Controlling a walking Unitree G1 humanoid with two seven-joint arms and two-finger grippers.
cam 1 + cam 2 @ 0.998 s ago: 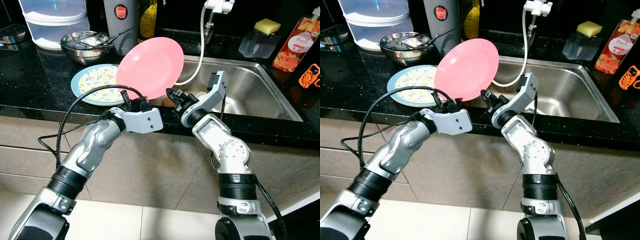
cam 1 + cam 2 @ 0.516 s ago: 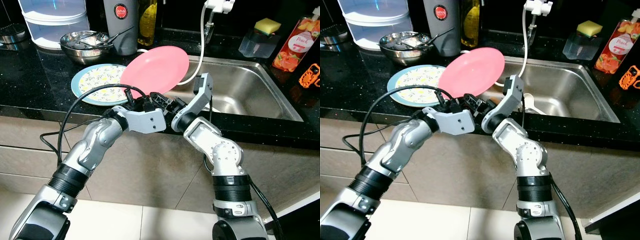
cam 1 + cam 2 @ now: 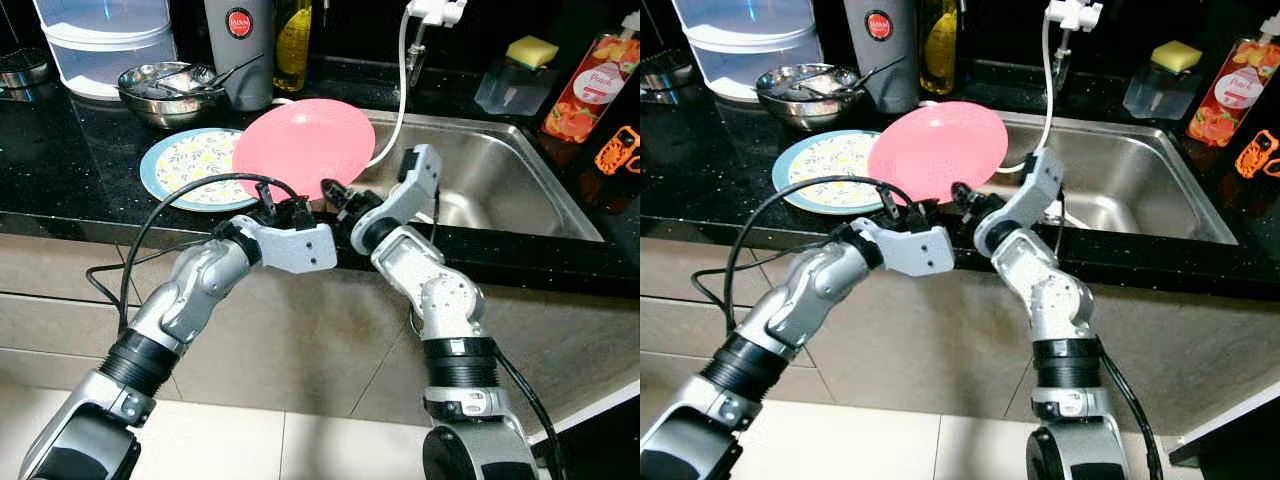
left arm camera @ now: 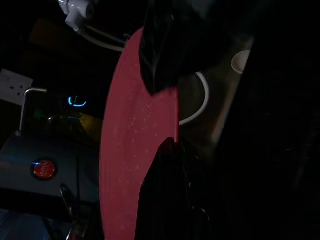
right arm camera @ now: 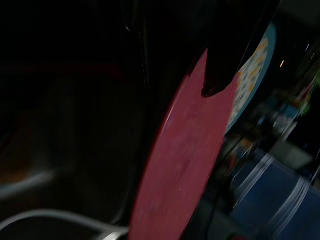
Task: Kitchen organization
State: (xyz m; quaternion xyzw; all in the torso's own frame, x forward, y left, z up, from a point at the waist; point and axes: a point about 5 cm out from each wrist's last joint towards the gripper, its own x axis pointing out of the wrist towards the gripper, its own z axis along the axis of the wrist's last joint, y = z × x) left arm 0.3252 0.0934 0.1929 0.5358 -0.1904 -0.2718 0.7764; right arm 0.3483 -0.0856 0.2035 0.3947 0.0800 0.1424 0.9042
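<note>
I've got the pink plate (image 3: 305, 145) tilted above the table edge beside the sink (image 3: 500, 180), pinched at its near rim by the right pincer (image 3: 337, 192) only, so any uneven pull could twist it loose onto the patterned plate (image 3: 190, 165).

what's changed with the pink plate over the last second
The pink plate has tipped from nearly upright to a flatter tilt, above the counter edge between the patterned plate and the sink. The right pincer has swung in to the plate's near rim, beside the left pincer, which is open and not gripping that rim. The patterned plate, steel bowl and bottles stayed put.
</note>
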